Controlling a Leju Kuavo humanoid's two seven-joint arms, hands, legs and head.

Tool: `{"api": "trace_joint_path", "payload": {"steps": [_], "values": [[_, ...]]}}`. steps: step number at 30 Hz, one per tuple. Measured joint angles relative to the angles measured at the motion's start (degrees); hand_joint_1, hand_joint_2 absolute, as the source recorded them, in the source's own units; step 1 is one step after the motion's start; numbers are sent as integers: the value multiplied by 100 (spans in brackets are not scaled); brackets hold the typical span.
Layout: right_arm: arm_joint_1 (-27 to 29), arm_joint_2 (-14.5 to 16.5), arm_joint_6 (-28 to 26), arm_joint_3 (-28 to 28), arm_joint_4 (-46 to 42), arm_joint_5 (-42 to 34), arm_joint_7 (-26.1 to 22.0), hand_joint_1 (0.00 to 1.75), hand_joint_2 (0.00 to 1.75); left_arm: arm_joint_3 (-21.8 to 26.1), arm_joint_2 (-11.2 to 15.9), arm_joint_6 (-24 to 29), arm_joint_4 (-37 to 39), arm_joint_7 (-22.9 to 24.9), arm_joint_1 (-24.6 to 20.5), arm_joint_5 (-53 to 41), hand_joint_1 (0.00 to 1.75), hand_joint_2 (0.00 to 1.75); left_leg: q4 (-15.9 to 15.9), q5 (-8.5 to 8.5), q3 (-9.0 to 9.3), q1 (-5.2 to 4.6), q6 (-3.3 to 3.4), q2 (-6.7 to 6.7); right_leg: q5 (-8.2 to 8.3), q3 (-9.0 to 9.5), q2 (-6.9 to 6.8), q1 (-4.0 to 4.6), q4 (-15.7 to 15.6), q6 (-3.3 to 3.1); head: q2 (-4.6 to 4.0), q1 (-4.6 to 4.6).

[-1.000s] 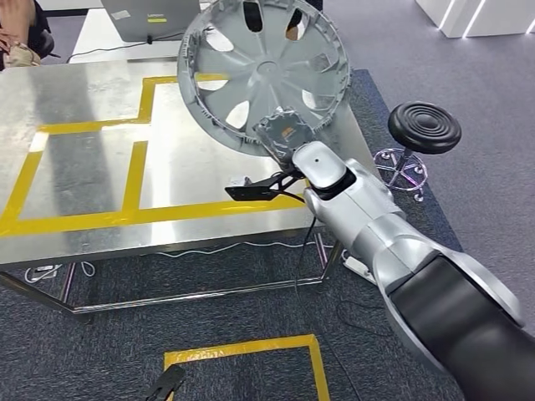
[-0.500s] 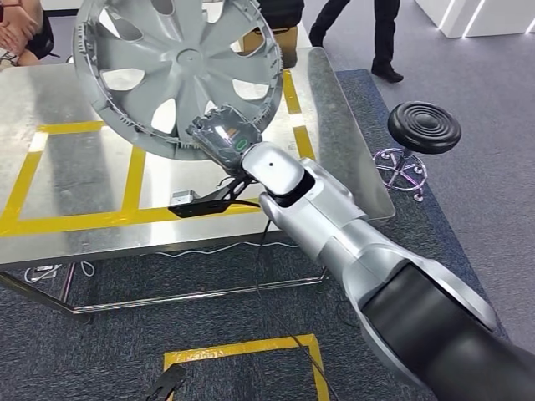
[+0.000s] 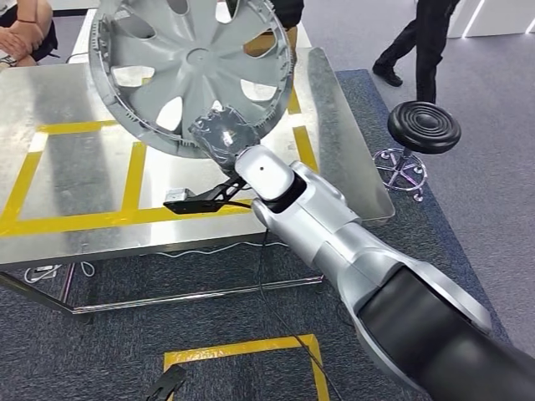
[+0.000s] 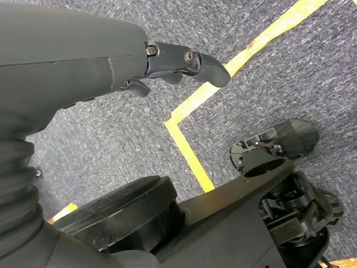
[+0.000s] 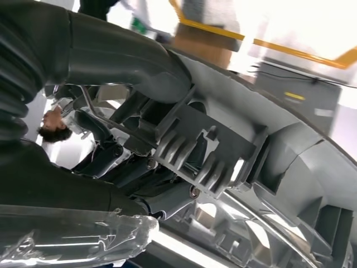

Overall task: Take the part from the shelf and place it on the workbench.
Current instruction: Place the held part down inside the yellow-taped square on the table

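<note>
Carpet with a yellow taped square (image 3: 252,355) fills the lower part of the head view, and beside such tape the left hand (image 4: 185,58) hangs with nothing in it, its fingers loosely extended.

Rising from the lower right corner toward the centre, the silver right arm (image 3: 354,242) ends in the right hand (image 3: 221,134), wrapped in clear film and clamped on the lower rim of the wheel cover (image 3: 189,67). Close up, its dark fingers (image 5: 126,128) hook behind the ribbed inner edge of that cover while the thick thumb presses the other face.

Held tilted in the upper left and centre of the frame, the grey cover stands above the tabletop (image 3: 75,192), a metal sheet marked with yellow tape; it appears clear of the surface, not resting on it.

By its look it is moulded plastic: probably light, fairly stiff across the spokes, yet liable to flex and swing, being broad and held at one edge only. Clips around the rim look breakable, so setting it down flat rather than on its edge seems wise. That rim, where ribs give purchase, is the sensible hold; the smooth spokes would likely slip.

Farther off, right of centre, stands a black stool (image 3: 424,125); a person's legs (image 3: 423,42) show at upper right.
</note>
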Motion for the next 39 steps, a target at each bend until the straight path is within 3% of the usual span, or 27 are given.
{"api": "trace_joint_path", "payload": {"steps": [10, 19, 34, 38, 39], "values": [[-110, -54, 265, -9, 249, 107, 545, 175, 175, 14, 4, 0, 0, 14, 13, -11, 0, 175, 0, 0, -1, 0, -1, 1, -1, -3, 2, 0, 0, -2, 0, 1], [-169, -125, 454, -102, 439, -40, 603, 175, 175, 27, 7, -10, 0, 16, 8, -68, 0, 175, 0, -1, 0, 0, -1, 1, -1, -4, 2, 0, 0, -3, 0, 0], [-174, -344, 1062, -1003, 757, -803, 465, 175, 175, 32, 10, -22, 0, 38, 4, -140, 0, 175, 0, -1, -1, 0, -2, 2, -1, -4, 5, -1, 0, -2, 0, 1], [-177, -365, 982, -1049, 773, -697, 457, 0, 175, 32, 11, -11, 0, 1, -2, -190, 0, 175, 0, -2, 0, 0, -2, 2, -1, -5, 6, -1, 0, -2, 0, 1], [-183, -365, 940, -1049, 774, -667, 452, 0, 175, 32, 12, -6, 0, -13, -7, -211, 0, 175, 0, -2, 0, 0, -3, 2, -1, -5, 6, 0, 0, -3, 0, 1]]}}
